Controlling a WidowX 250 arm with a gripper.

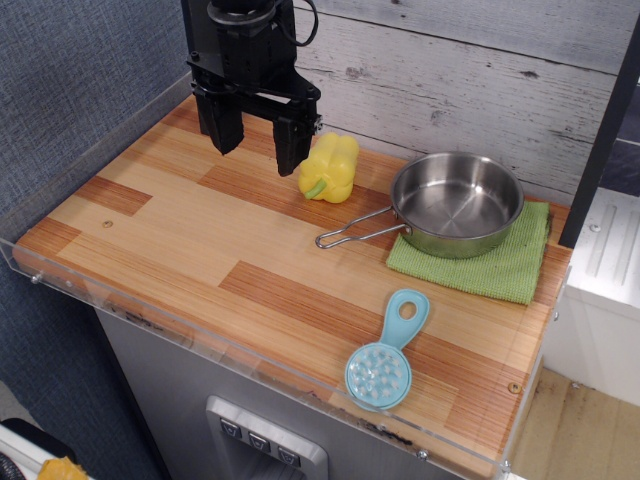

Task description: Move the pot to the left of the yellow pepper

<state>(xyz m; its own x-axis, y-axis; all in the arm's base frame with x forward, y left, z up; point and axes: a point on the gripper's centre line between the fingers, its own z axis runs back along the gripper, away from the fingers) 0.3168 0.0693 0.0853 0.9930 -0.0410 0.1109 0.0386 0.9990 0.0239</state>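
The pot is a shallow shiny steel pan sitting on a green cloth at the right of the wooden table. Its wire handle points left over the wood. The yellow pepper lies on the table just left of the pot, its pale green stem facing front. My black gripper hangs open and empty above the table's back left part, just left of the pepper and well apart from the pot.
A light-blue round scrubber with handle lies near the front edge. A clear plastic rim runs along the table's left and front sides. A plank wall stands behind, and a white unit stands to the right.
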